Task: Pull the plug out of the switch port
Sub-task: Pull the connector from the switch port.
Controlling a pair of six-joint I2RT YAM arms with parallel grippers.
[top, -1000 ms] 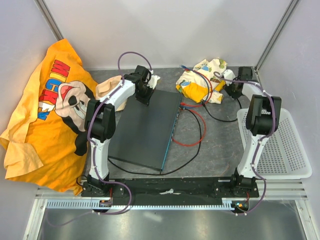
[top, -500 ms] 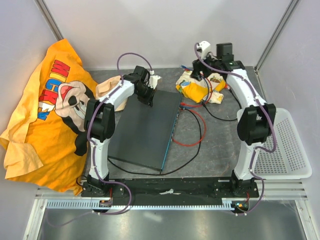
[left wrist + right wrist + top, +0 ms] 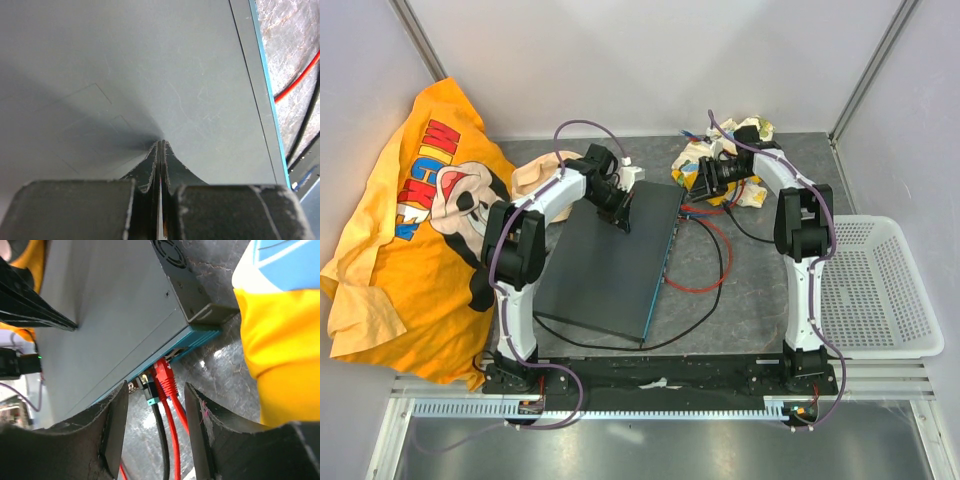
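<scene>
Plug (image 3: 163,374) | red, in switch (image 3: 100,315) port | ahead of right hand (image 3: 156,400), fingers (image 3: 112,440) parted

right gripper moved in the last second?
Yes. The right gripper swung left, away from the white basket, and now sits at the far corner of the switch.

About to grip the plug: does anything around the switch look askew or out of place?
The flat dark grey metal switch lies skewed across the table, and a crumpled yellow-and-white cloth sits right beside its far corner, close to the open right claw. No damage shows.
</scene>
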